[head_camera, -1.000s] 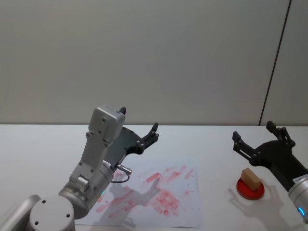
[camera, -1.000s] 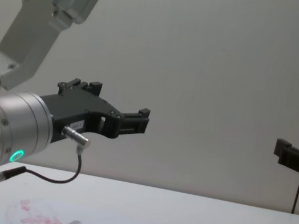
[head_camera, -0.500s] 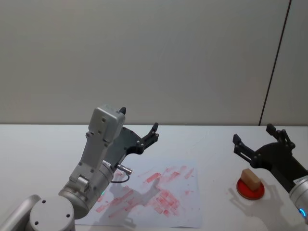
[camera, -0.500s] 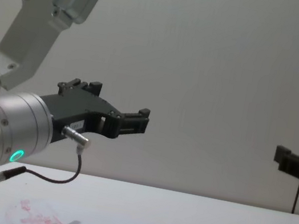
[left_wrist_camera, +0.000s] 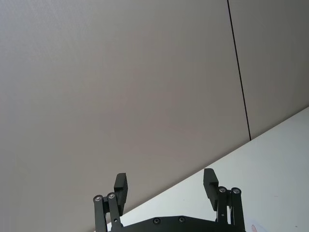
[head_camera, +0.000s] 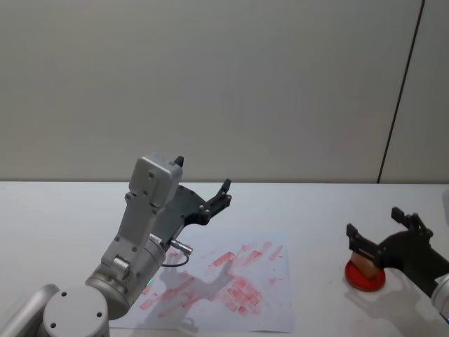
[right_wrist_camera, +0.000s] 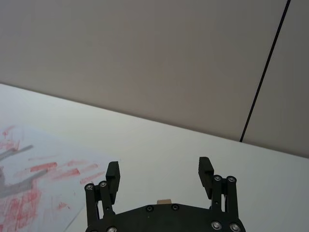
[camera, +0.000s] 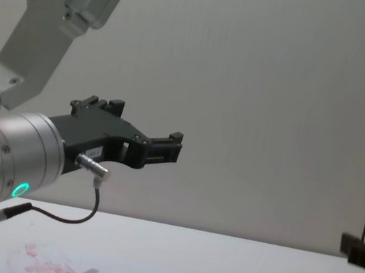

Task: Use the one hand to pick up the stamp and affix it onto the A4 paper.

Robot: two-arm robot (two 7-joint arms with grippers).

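- White table [head_camera: 316,203] before a plain grey wall [head_camera: 210,84]; paper [head_camera: 231,281] lies flat near its middle, smeared red;
- stamp [head_camera: 360,262] stands on a red pad [head_camera: 365,279], right of the paper and apart from it;
- right gripper [head_camera: 375,223] hovers low over the stamp, jaws wide apart;
- left gripper [head_camera: 203,173] hangs raised above the paper's far left corner, jaws apart, empty.

On the bench [head_camera: 316,210], A4 paper [head_camera: 224,284] in the middle, ink pad [head_camera: 365,279] well apart to its right, stamp [head_camera: 360,261] on the pad. Over the stamp, right gripper [head_camera: 374,223]; raised above the paper's far left corner, left gripper [head_camera: 203,175].
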